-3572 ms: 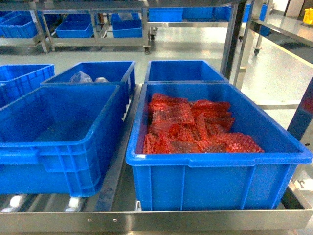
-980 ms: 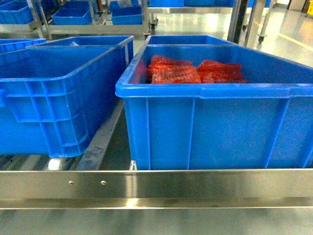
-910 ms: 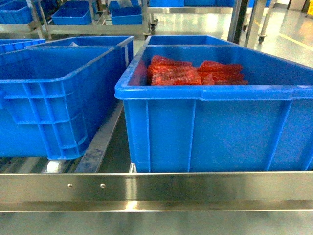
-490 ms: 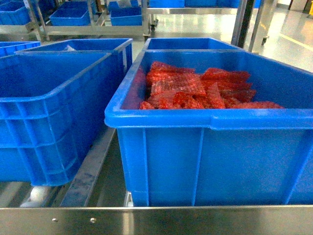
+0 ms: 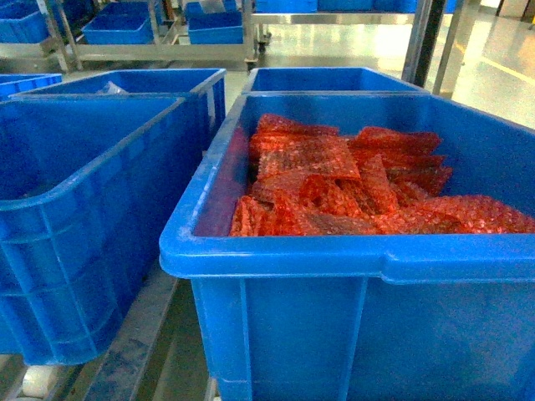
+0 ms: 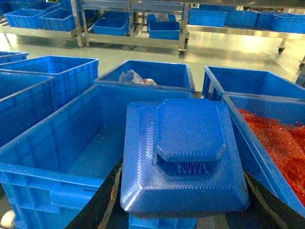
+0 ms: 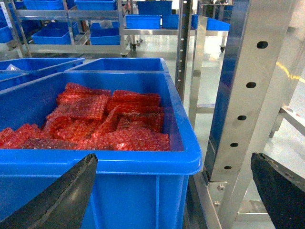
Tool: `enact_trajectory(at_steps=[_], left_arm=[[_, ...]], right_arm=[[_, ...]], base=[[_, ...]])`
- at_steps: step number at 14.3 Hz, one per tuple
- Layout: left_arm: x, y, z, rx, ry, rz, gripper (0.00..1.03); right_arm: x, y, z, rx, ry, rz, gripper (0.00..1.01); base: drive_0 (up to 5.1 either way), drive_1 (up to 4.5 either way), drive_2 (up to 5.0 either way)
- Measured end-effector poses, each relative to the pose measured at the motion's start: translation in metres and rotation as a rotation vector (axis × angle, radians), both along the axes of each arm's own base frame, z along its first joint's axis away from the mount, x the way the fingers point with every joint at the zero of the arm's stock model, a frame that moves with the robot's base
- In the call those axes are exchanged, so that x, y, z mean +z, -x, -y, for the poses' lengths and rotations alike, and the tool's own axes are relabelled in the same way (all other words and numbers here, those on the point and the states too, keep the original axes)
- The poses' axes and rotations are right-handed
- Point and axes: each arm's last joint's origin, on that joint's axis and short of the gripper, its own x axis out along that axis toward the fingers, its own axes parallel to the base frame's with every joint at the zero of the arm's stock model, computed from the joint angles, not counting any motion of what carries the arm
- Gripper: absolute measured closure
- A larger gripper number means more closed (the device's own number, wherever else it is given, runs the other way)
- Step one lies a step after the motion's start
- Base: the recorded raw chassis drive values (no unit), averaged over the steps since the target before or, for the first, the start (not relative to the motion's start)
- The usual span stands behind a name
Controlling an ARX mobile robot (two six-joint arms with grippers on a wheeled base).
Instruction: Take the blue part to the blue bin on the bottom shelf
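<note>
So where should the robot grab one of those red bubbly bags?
Probably the raised, folded edge of a top red bag, coming straight down from above. The bags lie mostly flat in a pile, and the tall walls of the blue bin block any reach from the side.

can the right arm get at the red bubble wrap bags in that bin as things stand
Probably yes. The right gripper hangs open just outside the bin's near rim, and the red bags lie uncovered in the open-topped bin. It would only need to rise over the rim first.
</note>
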Motion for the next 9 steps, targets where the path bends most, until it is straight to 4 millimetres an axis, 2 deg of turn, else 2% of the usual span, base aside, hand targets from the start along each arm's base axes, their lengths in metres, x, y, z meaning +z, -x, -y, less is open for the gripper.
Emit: enact_trajectory(at_steps=[9], left_arm=[[0.0003, 0.0003, -0.0002, 0.000, 0.001, 0.002, 0.59]], right_arm=[[-0.0001, 0.0000, 0.0000, 0.000, 0.000, -0.002, 0.03]], base=[[0.0, 0.00, 0.0]])
